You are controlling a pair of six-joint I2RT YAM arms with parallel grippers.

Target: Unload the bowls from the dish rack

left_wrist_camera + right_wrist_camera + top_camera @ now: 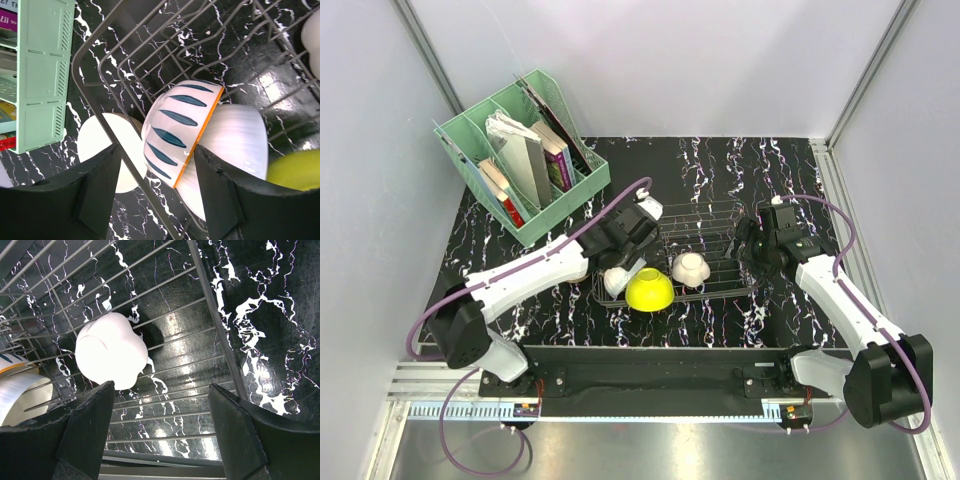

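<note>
The dark wire dish rack (712,222) stands mid-table. A yellow-green bowl (649,290) leans at its front left and an upturned white bowl (690,267) sits beside it. My left gripper (623,258) is open at the rack's left end. In the left wrist view its fingers (95,185) straddle the rack's edge wire (100,112) and the lower rim of a tilted white bowl with blue stripes and an orange rim (175,125). A plain white bowl (235,137) nests behind it. My right gripper (756,250) is open over the rack's right end, the upturned white bowl (111,350) just beyond its left finger.
A mint-green file organiser (520,160) with books stands at the back left. Another white round bowl (102,145) lies outside the rack's edge wire on the black marbled table (760,170). Grey walls close in the sides and back.
</note>
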